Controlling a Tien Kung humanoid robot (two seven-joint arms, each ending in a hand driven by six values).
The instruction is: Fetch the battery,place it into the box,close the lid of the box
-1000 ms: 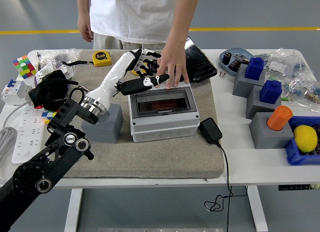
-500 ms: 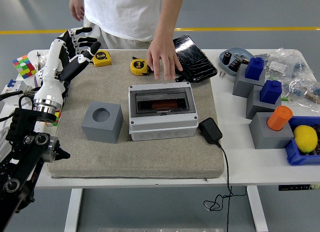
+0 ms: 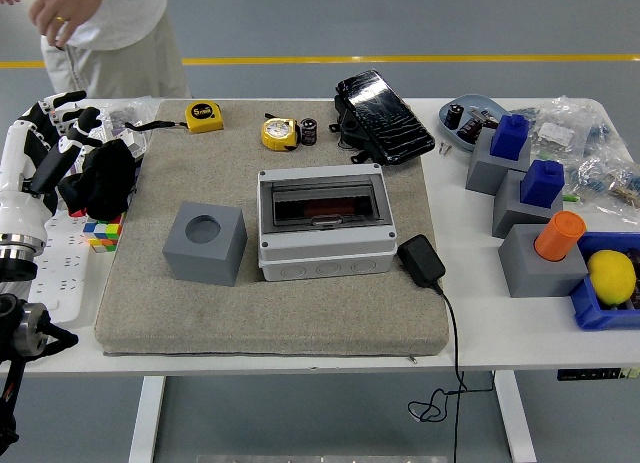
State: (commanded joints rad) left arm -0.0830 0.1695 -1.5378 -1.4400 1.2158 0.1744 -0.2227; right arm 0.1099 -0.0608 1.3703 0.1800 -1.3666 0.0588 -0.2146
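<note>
Lots of clutter sitting around here. A grey cube block with a round hole point(image 3: 205, 243) is resting on the beige mat point(image 3: 270, 303), and a black charger point(image 3: 421, 261) is lying at the mat's right edge with its cable hanging off the surface point(image 3: 520, 333). Two yellow tape measures point(image 3: 204, 115) point(image 3: 279, 133) are lying far back. An orange cylinder point(image 3: 558, 235) is standing on a grey block, a lemon point(image 3: 611, 276) is sitting in a blue tray point(image 3: 590, 313), and a person in white point(image 3: 100, 23) is standing far left.

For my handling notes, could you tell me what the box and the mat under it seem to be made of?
The box looks like matte grey moulded plastic, with a dark see-through lid that appears to be tinted plastic. The mat looks like coarse beige felt or woven fabric, judging by its fuzzy texture.
</note>
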